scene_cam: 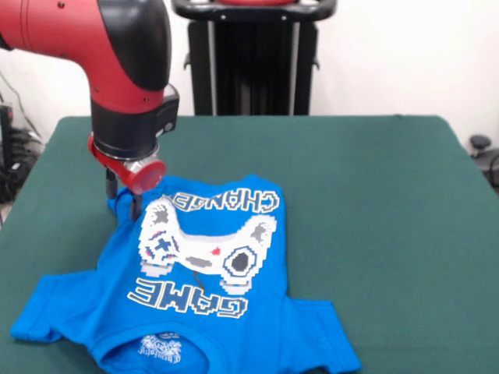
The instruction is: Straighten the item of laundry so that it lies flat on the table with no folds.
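The bright blue T-shirt [203, 288] lies print-up on the dark green table [374, 195], collar toward the near edge and both sleeves spread. The white-grey controller print and the "GAME" lettering show. Its right side edge looks folded under, and its far left hem corner is bunched and raised. My gripper [124, 199] comes down from the red and black arm at that corner. It is wide open, not shut on the raised fabric.
The robot's black pedestal [253, 58] stands at the far edge of the table. Dark cables and gear [483, 152] show beyond the table's right and left sides. Bare green cloth stretches to the right of the shirt.
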